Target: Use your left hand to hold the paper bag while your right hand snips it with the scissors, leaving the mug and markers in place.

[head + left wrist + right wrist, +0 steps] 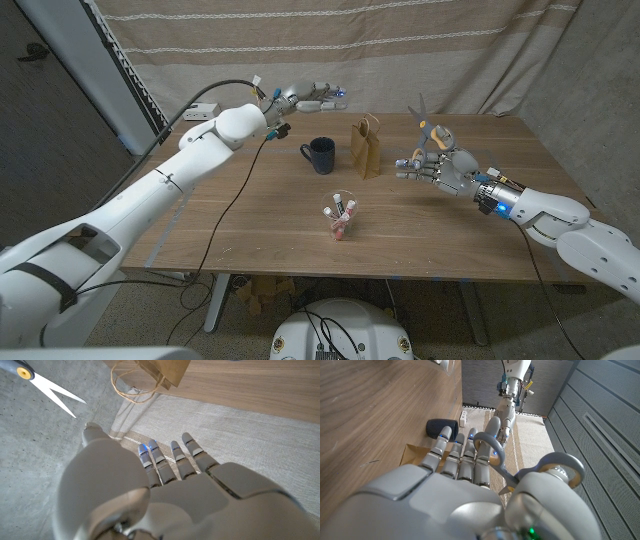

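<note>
table (450,215) matt wood | bag (365,147) brown paper | mug (322,155) glossy dark

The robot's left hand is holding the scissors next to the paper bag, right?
No, the scissors are in the right hand, as the head view shows. They are next to the paper bag. The left hand holds nothing.

Open tabletop (440,215) right of paper bag (366,147)

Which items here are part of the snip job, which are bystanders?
In the job: paper bag, upright mid-table; scissors, held by the right robot hand; left robot hand, raised near the table's far edge, holding nothing.
Bystanders: dark mug; clear cup of markers.
</note>
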You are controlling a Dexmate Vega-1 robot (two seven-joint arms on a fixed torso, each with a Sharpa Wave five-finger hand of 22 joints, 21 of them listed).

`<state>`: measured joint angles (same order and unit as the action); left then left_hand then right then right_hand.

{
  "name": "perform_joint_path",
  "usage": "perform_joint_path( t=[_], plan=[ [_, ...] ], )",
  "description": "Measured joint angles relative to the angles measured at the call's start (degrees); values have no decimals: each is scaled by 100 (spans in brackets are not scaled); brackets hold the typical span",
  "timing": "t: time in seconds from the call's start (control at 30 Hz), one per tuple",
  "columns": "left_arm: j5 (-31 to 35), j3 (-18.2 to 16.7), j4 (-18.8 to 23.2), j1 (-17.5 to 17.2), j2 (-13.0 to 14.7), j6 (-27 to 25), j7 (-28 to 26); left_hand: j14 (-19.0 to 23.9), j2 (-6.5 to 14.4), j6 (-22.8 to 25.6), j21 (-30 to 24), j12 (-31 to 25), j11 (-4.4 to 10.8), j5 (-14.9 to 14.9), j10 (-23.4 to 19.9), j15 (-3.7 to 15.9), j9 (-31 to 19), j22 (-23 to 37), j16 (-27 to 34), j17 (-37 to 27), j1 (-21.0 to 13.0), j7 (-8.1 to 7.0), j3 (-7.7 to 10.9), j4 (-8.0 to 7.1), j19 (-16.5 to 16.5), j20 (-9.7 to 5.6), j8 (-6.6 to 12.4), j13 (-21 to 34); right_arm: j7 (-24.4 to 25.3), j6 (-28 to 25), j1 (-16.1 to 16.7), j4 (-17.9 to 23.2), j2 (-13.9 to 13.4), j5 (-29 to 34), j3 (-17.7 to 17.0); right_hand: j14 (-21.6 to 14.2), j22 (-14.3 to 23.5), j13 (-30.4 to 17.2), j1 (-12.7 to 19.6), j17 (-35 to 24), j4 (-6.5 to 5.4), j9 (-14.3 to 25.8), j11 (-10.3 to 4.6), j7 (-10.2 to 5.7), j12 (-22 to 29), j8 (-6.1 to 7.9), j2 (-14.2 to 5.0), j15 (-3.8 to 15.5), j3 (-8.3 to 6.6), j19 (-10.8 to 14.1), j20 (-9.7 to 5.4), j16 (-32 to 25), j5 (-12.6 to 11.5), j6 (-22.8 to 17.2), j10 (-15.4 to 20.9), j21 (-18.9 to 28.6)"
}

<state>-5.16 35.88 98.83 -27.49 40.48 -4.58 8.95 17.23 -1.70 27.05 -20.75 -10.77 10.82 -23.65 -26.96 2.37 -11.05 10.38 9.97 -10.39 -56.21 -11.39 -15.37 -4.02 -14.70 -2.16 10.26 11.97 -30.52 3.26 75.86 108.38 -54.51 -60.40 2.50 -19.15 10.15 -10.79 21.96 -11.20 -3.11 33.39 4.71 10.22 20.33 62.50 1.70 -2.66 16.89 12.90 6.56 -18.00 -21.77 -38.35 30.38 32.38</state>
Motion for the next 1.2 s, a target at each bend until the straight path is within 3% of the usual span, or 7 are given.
perform_joint_path(
  t=[0.2,0.33,0.43,0.6,0.77,0.93,1.2],
  plan=[
    [396,146,1,144,9,-15,76,-58,28,-71,47,0,4,0,62,-9,0,0,0,0,-27,-29,0,0,52,-10,-13,0,7,1,30,3,3,0,-30,0,0,0,0,0,-2,0,0,0,0,-3,0,0,-2,0,0,21,-2,0,0,0],
    [701,223,35,205,26,-38,92,-82,46,-70,104,-50,85,0,-20,1,-30,0,23,0,-63,-28,17,17,65,-1,13,17,8,1,42,5,3,-2,-45,1,0,0,0,0,-2,0,0,0,0,-4,0,0,-3,21,21,21,-3,0,0,-8],
    [984,279,71,251,45,-49,97,-322,53,-111,190,-51,89,-50,40,-8,-29,1,17,0,-97,-26,15,18,202,-15,34,16,10,-1,54,9,3,-3,-57,1,0,0,11,0,5,0,0,0,-21,-5,-11,0,-13,21,21,43,-5,0,0,-43],
    [1200,336,133,327,77,-69,117,-818,53,-327,377,-50,49,-116,346,-12,-20,-27,-3,-1,-97,-36,-7,40,348,-1,34,16,11,-23,59,15,2,-4,-73,1,0,0,30,0,11,0,22,-1,-43,-16,-30,0,-26,20,21,65,-16,0,-22,-43],
    [1562,381,165,417,91,-133,252,-1105,34,-573,493,-22,-181,-180,682,-19,-13,-27,-3,-1,-78,-36,-49,45,410,1,33,14,13,-51,66,27,-14,-4,-90,1,0,0,30,0,9,0,-11,-1,-65,2,-30,0,-27,20,20,65,-23,0,-55,-89],
    [1840,448,173,546,95,-181,422,-1264,-8,-893,573,23,-182,-225,968,-35,-13,-27,-3,-1,-36,-44,-87,7,452,-1,-13,0,13,-79,62,27,-18,-4,-91,1,0,0,30,0,8,22,-10,-1,-65,2,-30,0,-29,20,20,65,-3,0,-53,-89],
    [2229,577,173,744,71,-239,691,-1360,-44,-1098,645,23,-195,-228,1085,-18,-13,-26,-3,-1,0,-45,-135,7,510,-20,-13,-21,13,-115,1,8,-19,-4,-77,1,0,0,43,0,7,21,-10,-10,-65,25,-42,0,-30,42,41,95,-2,9,-53,-94]
  ],
)
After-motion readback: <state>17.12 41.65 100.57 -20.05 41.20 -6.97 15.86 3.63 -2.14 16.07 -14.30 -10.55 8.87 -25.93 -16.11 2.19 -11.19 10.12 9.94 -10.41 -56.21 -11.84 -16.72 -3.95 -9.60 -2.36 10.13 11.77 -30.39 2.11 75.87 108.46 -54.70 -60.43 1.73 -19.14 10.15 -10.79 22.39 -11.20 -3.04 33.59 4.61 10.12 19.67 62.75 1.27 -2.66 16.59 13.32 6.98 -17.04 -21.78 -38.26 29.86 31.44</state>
